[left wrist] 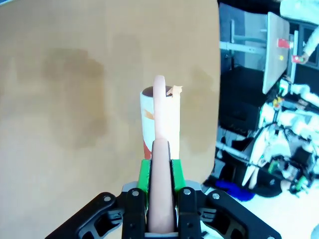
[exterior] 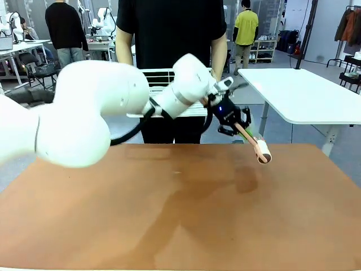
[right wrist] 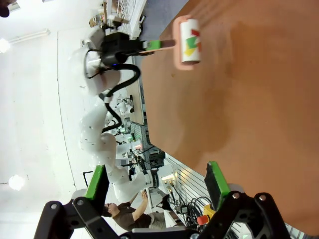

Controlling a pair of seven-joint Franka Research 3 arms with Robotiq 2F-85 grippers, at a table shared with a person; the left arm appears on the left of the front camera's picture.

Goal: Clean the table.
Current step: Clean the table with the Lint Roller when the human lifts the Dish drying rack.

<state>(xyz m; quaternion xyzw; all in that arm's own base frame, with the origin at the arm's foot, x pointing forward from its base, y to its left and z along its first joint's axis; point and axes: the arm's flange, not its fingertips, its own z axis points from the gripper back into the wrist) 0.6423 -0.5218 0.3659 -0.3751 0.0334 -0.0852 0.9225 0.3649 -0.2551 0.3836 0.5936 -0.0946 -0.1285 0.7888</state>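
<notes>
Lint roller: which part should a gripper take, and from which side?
The lint roller is best taken by its slim pink handle, from the free end, pads across its sides, as the left gripper holds it. The handle is narrow and straight enough to fit between pads, and the roll at the far end is left free to turn.

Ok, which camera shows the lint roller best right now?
Right wrist view: the lint roller is side-on, drum and handle clear, in the left claw. Front view shows it small; left wrist view looks along the handle, drum half hidden.
</notes>
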